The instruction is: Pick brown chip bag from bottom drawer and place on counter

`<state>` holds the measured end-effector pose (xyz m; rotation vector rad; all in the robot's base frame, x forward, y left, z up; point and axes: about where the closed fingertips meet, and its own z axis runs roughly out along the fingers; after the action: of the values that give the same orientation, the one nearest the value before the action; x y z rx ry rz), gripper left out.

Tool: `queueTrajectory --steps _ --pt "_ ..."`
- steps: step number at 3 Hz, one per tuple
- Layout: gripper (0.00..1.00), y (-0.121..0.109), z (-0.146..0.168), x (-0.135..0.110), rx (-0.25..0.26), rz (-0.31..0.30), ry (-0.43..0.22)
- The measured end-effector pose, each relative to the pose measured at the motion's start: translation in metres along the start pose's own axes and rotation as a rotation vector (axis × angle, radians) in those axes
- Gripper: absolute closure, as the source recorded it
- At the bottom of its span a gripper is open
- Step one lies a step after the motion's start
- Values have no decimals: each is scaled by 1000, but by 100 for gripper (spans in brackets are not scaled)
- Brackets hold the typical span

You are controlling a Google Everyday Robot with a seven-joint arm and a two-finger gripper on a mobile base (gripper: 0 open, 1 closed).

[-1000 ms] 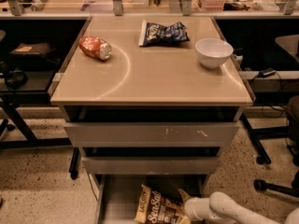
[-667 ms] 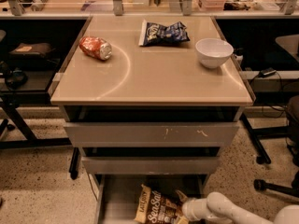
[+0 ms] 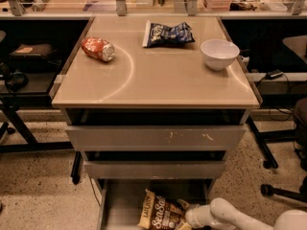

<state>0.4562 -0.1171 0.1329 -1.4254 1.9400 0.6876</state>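
Gripper at brown chip bag, bottom drawer

Gripper (image 3: 186, 213) sits low in the open bottom drawer (image 3: 120, 205), touching the right edge of the brown chip bag (image 3: 158, 215). Cannot tell how wide it is or whether it has hold of the bag. White arm (image 3: 230, 217) comes in from lower right. Bag lies flat in the drawer tray, "Sea Salt" lettering up. Counter (image 3: 163, 80) carries a dark blue chip bag (image 3: 168, 33), a white bowl (image 3: 219, 53) and a red can (image 3: 98, 49) on its side.
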Motion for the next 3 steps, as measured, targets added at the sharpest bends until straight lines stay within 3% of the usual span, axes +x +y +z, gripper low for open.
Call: queueTrajectory --steps 3 --pt "88 0 0 0 0 0 0"
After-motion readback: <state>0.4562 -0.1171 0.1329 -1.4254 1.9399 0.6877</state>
